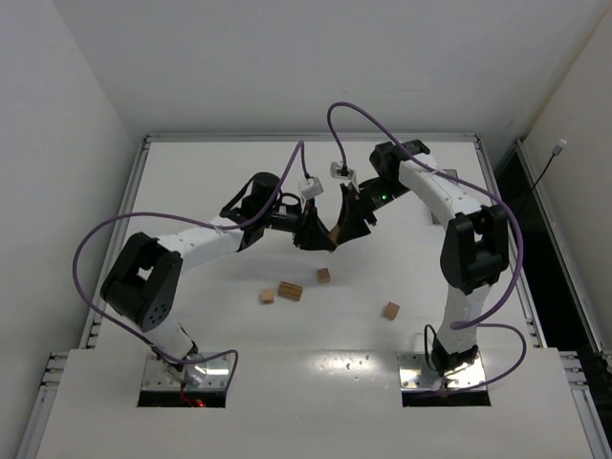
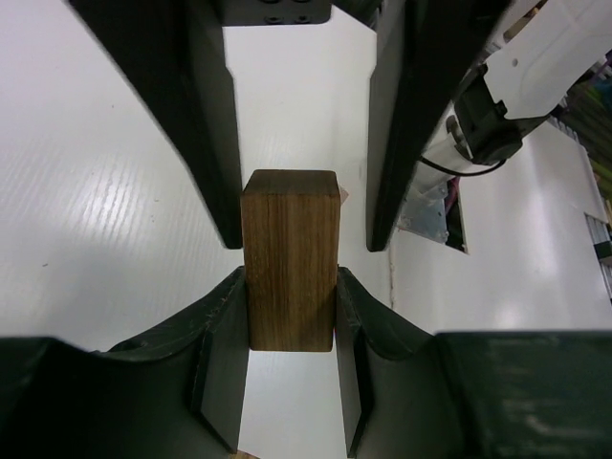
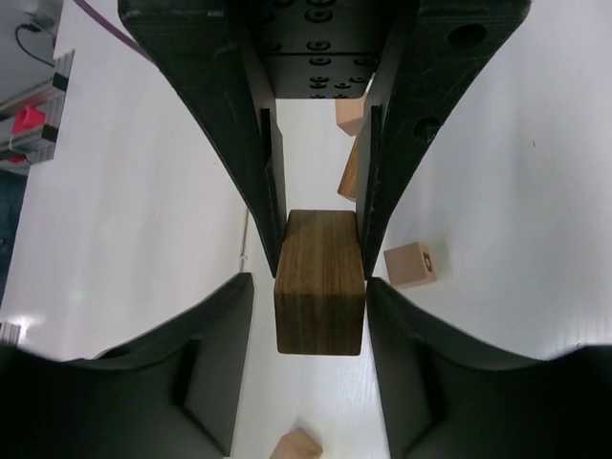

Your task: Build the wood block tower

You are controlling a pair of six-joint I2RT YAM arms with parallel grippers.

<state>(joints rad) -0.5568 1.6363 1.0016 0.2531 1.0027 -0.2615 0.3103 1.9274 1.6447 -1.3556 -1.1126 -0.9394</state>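
Note:
A dark brown oblong wood block hangs above the middle of the table between both grippers. My left gripper is shut on it; in the left wrist view its fingers press both sides of the block. My right gripper faces it, open, its jaws around the block's other end with a gap on at least one side. Several light-brown wood blocks lie loose on the table. No tower stands in view.
In the right wrist view loose cubes show below the block, one to its right and one at the bottom edge. Purple cables arch over both arms. The white table has raised rails at its edges.

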